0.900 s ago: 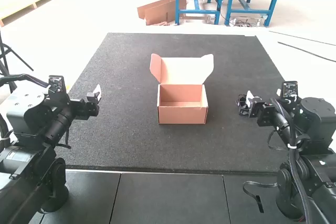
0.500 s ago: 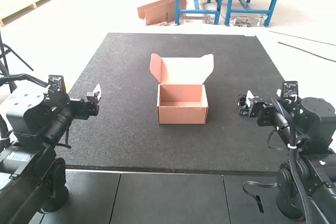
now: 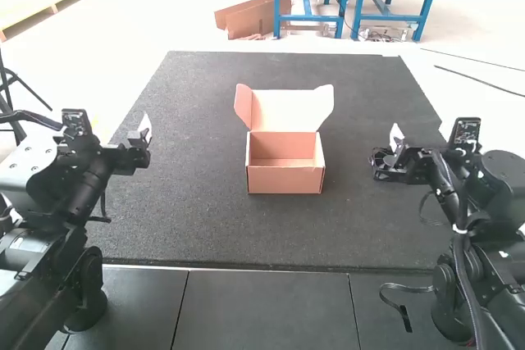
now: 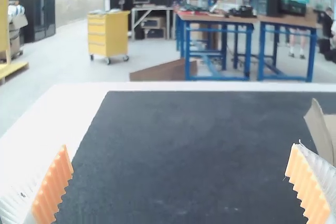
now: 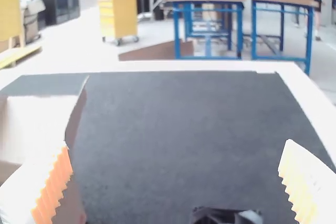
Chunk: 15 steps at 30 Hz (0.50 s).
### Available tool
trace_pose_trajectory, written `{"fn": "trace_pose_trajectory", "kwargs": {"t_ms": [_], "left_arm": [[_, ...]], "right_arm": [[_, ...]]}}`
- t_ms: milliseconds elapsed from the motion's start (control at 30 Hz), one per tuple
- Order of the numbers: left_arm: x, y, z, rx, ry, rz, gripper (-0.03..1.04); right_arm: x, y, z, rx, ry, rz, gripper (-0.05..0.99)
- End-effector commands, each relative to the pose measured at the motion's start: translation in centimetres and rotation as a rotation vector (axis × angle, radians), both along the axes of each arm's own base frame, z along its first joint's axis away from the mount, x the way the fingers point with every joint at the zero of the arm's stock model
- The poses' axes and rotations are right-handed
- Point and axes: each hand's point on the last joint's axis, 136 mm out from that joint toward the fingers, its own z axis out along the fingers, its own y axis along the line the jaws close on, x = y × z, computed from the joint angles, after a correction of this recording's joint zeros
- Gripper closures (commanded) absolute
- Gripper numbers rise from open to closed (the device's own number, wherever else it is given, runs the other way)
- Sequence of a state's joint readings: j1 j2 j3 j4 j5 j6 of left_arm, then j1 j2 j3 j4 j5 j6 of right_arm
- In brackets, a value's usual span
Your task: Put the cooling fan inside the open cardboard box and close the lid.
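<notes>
first step, grasping: my right gripper (image 3: pixel 394 153), fingers apart, must drop onto the small black cooling fan (image 3: pixel 379 165) mid-right.

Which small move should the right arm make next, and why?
Probably lower the right gripper onto the fan: its fingers are open, the fan lies ungrasped on the mat close by them, and the box stands open and empty.
</notes>
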State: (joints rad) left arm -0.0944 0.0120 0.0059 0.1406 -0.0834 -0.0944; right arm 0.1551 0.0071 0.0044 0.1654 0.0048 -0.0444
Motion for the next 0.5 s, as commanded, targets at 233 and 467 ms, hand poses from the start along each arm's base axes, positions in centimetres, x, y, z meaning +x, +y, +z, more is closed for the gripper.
{"fn": "trace_pose_trajectory", "kwargs": {"t_ms": [233,467], "left_arm": [[-0.7,1.8,3.1,0.021,-0.116,0.105,0.05],[-1.0,2.0,7.2,0.024,-0.143,0.117,0.05]], "right_arm": [[-0.6,-0.6,3.8,0.031,-0.123,-0.020,0.02],[-1.0,-1.3,6.3,0.030,-0.148,-0.041,0.03]]}}
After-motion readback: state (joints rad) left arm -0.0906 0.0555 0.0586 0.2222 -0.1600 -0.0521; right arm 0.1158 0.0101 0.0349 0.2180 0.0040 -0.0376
